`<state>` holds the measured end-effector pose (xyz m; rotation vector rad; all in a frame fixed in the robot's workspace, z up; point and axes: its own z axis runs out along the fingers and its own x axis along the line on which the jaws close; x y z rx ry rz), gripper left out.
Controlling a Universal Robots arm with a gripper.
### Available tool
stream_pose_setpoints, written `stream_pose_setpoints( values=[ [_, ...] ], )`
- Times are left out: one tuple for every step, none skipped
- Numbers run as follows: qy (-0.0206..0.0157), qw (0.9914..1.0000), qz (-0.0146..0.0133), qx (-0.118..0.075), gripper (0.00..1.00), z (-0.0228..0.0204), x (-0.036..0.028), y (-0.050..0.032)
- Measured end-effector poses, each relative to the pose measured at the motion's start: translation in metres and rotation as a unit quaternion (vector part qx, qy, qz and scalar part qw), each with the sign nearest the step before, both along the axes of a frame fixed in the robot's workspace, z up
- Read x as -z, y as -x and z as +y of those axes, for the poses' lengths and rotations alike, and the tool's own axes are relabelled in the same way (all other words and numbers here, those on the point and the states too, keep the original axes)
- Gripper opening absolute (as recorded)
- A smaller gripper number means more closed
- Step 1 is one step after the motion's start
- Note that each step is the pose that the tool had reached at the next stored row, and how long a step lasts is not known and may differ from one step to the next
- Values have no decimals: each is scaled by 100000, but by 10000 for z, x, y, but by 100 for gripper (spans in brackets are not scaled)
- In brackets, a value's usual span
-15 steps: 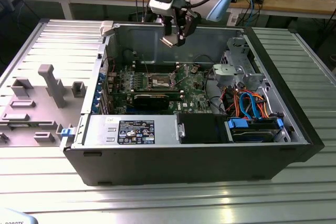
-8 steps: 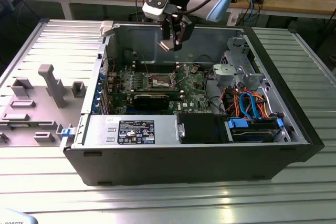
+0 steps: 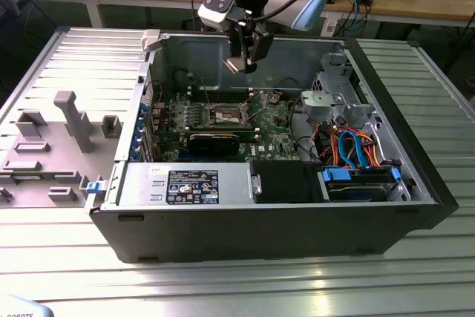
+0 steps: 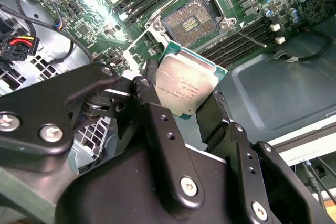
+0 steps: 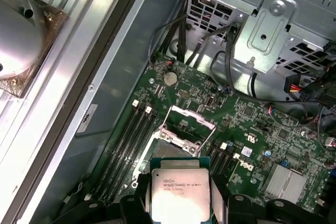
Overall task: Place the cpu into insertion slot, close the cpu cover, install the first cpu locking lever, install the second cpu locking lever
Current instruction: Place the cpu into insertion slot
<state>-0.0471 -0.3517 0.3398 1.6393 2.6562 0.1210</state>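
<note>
Tool (image 3: 239, 63) clamped on the cpu (image 4: 186, 87) by two opposite edges.
It hung above the insertion slot (image 4: 190, 22), open air between, cpu cover (image 5: 194, 117) raised.

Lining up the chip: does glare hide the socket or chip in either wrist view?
Second wrist view: glare washes the motherboard beside the insertion slot, not the slot itself; the cpu top shines pale. First wrist view: cpu unevenly lit, slot dim, white glare on the lower part of the cpu top.
</note>
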Motion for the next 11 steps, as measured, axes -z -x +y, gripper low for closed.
stream_pose_setpoints(
  values=[
    [-2, 100000, -3, 17, 54, 0, 0, 0],
    [-6, 100000, -8, 31, 54, 0, 1, 5],
    [-9, 100000, -10, 40, 54, 0, 2, 9],
    [-12, 100000, -8, 56, 54, 0, 2, 13],
    [-9, 100000, -7, 104, 54, 0, 3, 19],
    [-14, 99999, -8, 332, 54, 0, 5, 38],
    [-5, 99997, 1, 819, 54, 1, 12, 52],
    [5, 99994, 12, 1093, 54, 1, 20, 57],
    [22, 99991, 26, 1355, 54, 2, 30, 61],
    [54, 99984, 60, 1799, 54, 3, 45, 67],
    [66, 99974, 90, 2299, 54, 4, 60, 71]
  ],
)
